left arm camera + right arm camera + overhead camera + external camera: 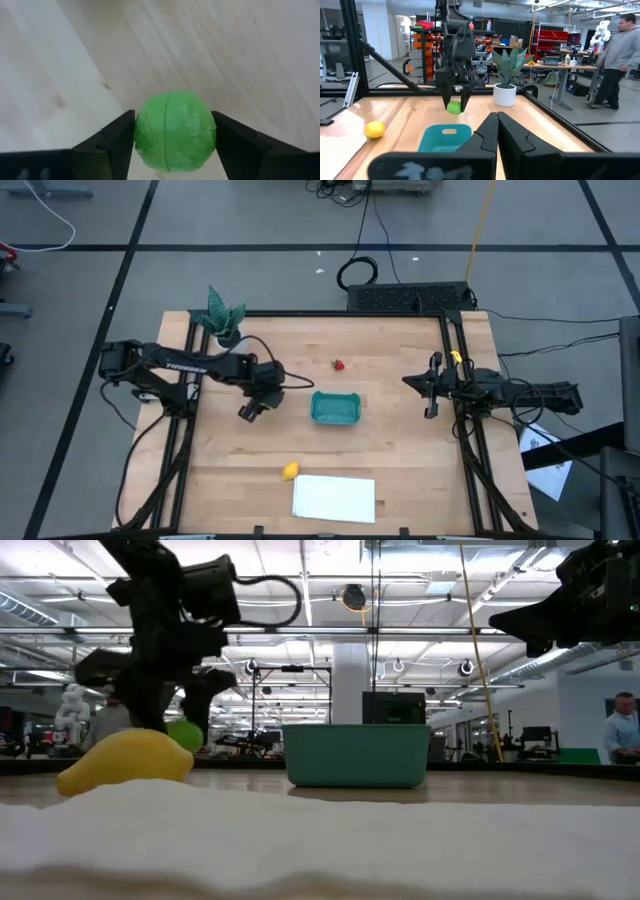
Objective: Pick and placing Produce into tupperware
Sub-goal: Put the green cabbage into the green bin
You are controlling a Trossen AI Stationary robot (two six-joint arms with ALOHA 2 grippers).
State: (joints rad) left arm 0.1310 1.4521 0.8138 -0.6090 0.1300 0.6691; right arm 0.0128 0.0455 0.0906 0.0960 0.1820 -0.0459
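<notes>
High view: over the table (400, 470), the left gripper (250, 411) hangs left of the tupperware (335, 408), its fingers (117, 145) clamped on the lime-green piece (175, 129) between them, lifted. Right gripper (432, 388) waits at the right edge, fingers pressed together.

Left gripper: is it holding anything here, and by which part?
The left gripper holds the round lime-green piece by its two opposite sides, one finger on each, lifted off the table. The right gripper is shut and holds nothing.
</notes>
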